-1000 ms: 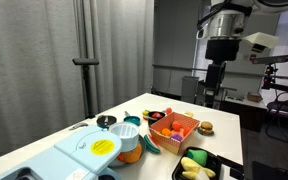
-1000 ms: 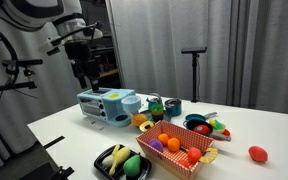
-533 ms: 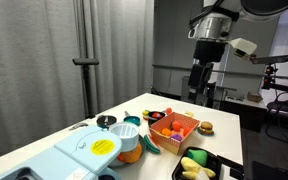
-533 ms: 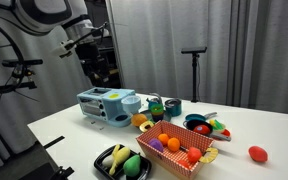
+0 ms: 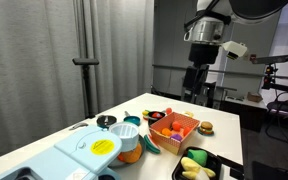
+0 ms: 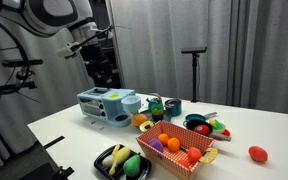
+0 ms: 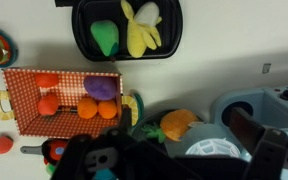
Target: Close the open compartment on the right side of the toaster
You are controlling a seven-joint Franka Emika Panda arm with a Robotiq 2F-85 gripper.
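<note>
On the table (image 6: 254,130), toaster (image 6: 99,104) lengthwise along its edge (yellow disc (image 5: 105,146) upward)

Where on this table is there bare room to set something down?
Bare tabletop lies in front of the toaster, left of the black tray. More lies between the orange basket and the red toy. Crowded between toaster and basket.

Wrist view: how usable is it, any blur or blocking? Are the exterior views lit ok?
Wrist view: soft throughout; the dark end effector fills the lower edge and covers part of the large pale-blue plastic toy toaster. In both exterior views: the white table is evenly lit with no strong glare, but the end effector blends into the dark background, so whether its jaws are open is unreadable.
</note>
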